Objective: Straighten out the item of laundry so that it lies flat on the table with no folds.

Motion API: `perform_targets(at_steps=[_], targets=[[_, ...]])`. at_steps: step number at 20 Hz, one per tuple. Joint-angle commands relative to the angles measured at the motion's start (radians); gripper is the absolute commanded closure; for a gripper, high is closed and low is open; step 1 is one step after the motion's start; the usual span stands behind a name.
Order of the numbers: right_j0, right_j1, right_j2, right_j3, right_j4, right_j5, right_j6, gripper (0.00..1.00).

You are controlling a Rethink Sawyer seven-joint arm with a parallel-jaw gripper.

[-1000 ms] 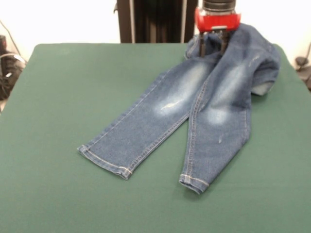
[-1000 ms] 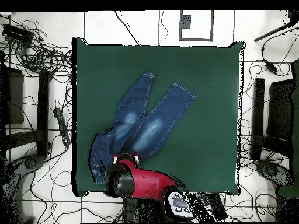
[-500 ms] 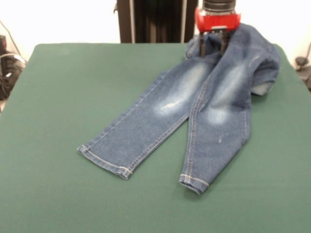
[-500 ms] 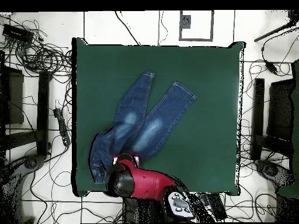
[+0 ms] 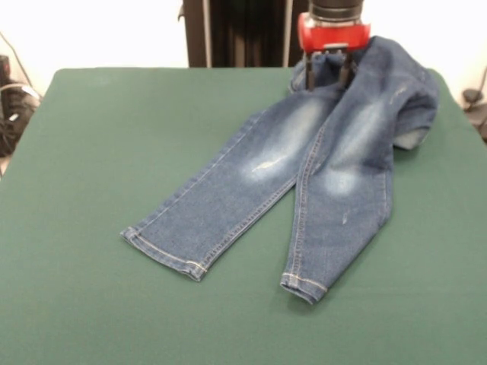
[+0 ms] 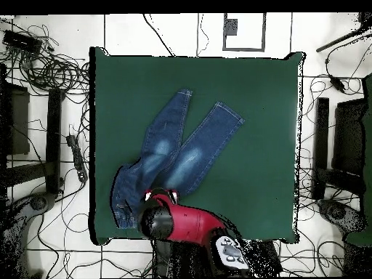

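Comparing against the previous second: the gripper [image 5: 328, 74] sits slightly further left in the front view; the arm's rear housing in the overhead view has swung.
Cloth change: none visible; the jeans [image 5: 304, 179] keep the same outline.
Meaning for task: judged, the claw is moving sideways over the waistband area and not dragging it, since no denim follows it. The bunching at the waist is not yet removed.
Claw state: two dark fingers [image 5: 310, 70] stand apart with denim visible between them and behind; the jaws read as parted and holding nothing.
Left of claw: bare table [image 5: 114, 152]; one leg runs down and away to a cuff well clear of the claw.
Beneath claw: the waistband end of the jeans, directly under the fingertips; whether the tips touch the cloth cannot be told.
Right of claw: the seat of the jeans heaped and folded over, a pale inner patch showing at its edge, near the table's corner.
Overhead check: the jeans [image 6: 171, 156] fan outward from the gripper [image 6: 160, 196], legs flat, waist crumpled beside it.
Remaining work: judged, flattening the folded waist section.
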Motion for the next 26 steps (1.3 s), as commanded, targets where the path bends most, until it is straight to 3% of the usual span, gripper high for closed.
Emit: perform_targets(at_steps=[1, 7, 26], targets=[[-0.029, -0.003, 0.025, -0.099, 0.016, 0.109, 0.130, 0.00], [-0.033, -0.023, 0.023, -0.111, 0.019, 0.139, 0.132, 0.00], [-0.055, 0.121, 0.017, -0.376, 0.009, 0.264, 0.094, 0.00]])
